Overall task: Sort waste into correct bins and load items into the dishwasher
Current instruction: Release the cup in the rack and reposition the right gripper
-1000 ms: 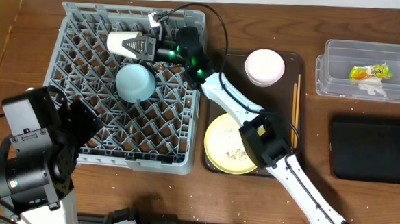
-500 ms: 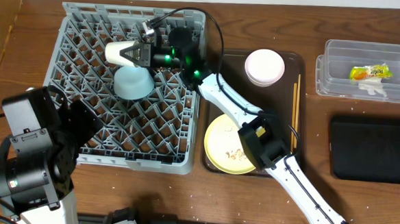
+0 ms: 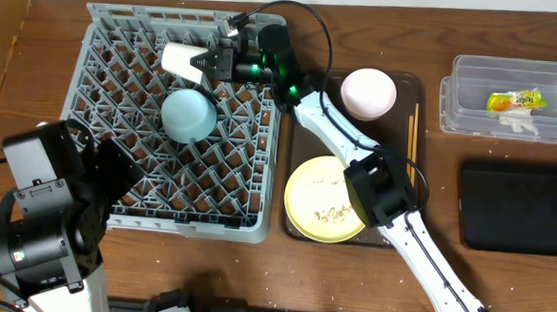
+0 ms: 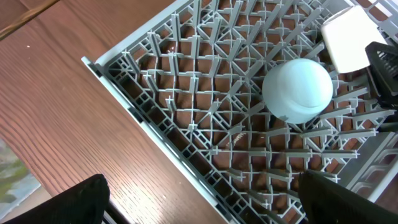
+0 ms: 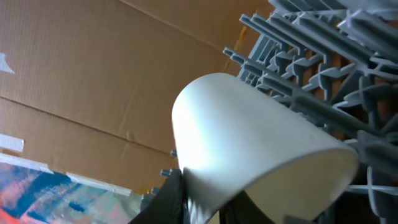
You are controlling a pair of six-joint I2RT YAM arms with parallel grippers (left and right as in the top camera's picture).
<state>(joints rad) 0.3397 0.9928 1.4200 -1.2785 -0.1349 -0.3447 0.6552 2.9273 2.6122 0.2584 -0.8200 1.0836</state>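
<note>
My right gripper point(image 3: 203, 62) is shut on the rim of the white cup point(image 3: 178, 59), holding it on its side over the far part of the grey dish rack point(image 3: 116, 167). The cup fills the right wrist view point(image 5: 249, 149), one finger inside its rim, one outside. The light blue bowl point(image 3: 188, 114) sits upside down in the rack, just in front of the cup; it also shows in the left wrist view point(image 4: 297, 90). My left gripper point(image 4: 199, 199) is open and empty over the rack's near left edge. The white bowl point(image 3: 368, 92), pale yellow plate point(image 3: 325, 199) and chopsticks point(image 3: 412, 144) lie on the brown tray.
The clear bin point(image 3: 515, 100) at the far right holds the yellow-green and orange wrapper point(image 3: 513, 100). The flat black bin point(image 3: 519, 209) lies in front of it. The brown tray point(image 3: 306, 91) stands right of the rack. A cardboard wall stands left of the rack.
My right gripper has moved the cup back toward the rack's far edge, away from the blue bowl, after dipping toward it. The left arm has not moved.
</note>
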